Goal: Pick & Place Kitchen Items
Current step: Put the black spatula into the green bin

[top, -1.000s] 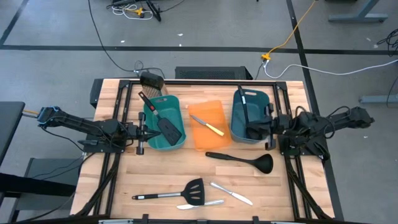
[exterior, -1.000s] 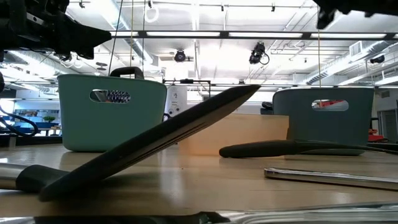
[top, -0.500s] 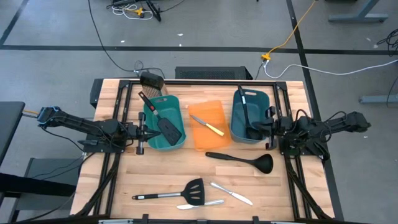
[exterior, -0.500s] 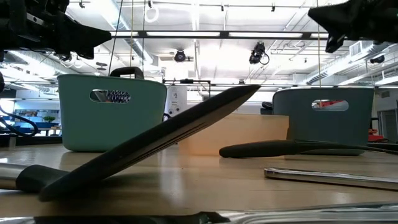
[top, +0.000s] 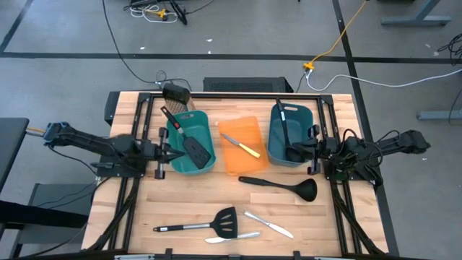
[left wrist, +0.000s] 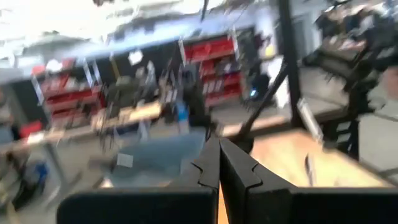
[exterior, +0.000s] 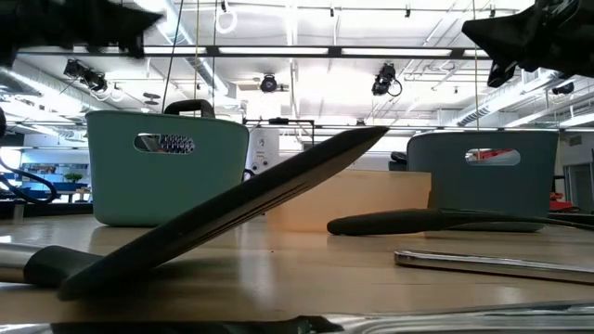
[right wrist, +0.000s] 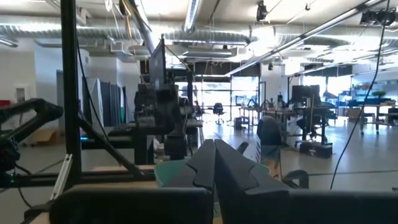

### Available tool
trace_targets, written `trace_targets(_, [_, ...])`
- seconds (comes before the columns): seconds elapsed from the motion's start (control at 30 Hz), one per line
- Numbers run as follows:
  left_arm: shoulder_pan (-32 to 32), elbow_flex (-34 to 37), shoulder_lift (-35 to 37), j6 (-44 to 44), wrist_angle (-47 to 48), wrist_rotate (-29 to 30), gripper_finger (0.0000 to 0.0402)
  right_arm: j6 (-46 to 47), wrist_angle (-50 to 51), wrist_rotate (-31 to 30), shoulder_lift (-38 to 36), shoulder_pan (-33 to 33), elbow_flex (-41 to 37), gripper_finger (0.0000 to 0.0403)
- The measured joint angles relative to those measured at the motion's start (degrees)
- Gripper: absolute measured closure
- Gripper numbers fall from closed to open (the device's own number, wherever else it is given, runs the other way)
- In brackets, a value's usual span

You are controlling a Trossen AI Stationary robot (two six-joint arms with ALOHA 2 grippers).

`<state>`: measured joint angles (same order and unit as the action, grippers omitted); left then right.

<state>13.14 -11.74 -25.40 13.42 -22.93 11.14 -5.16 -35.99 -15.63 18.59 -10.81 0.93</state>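
Utensils, catalogued from the table's front edge outward, placed against the orange surface (top: 242, 144). Nearest the front: black slotted spatula (top: 198, 223) and two silver table knives (top: 268, 224) (top: 232, 236), lying flat on the wooden table (top: 144, 209), well in front of the orange surface. Next: black ladle (top: 280, 185), flat on the table just in front of the orange surface. On top of the orange surface: yellow-handled knife (top: 241, 145), lying slantwise. Left of it, left teal bin (top: 189, 141), holding a second black spatula (top: 186, 138). Right of it, right teal bin (top: 290, 135), holding a second black ladle (top: 285, 137). Left gripper (top: 163, 152): beside the left teal bin's outer side, fingers pressed together, empty. Right gripper (top: 313, 151): beside the right teal bin's outer side, fingers together, empty.
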Motion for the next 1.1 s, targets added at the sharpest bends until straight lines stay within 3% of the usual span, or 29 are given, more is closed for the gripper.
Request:
trace_targets(0.13, [3.5,-14.3,-6.0,1.2,9.1,3.2,0.0398,-0.1,0.0,-0.5,0.0,0.0,0.0,0.0392])
trace_targets(0.3, [8.1,-33.2,-18.5,-2.7,32.6,12.6,0.0398,0.1,0.0,-2.5,0.0,0.0,0.0,0.0392])
trace_targets(0.5, [14.2,-48.5,-34.4,-10.0,48.7,13.3,0.0398,0.2,0.0,-3.0,0.0,0.0,0.0,0.039])
trace_targets(0.8, [21.8,-62.6,-51.2,-23.9,64.4,13.6,0.0356,0.7,0.3,-3.0,0.0,0.0,0.1,0.039])
trace_targets(1.1, [26.7,-64.7,-62.7,-36.3,68.9,5.9,0.0302,1.5,0.6,-3.0,0.0,0.0,0.1,0.039])
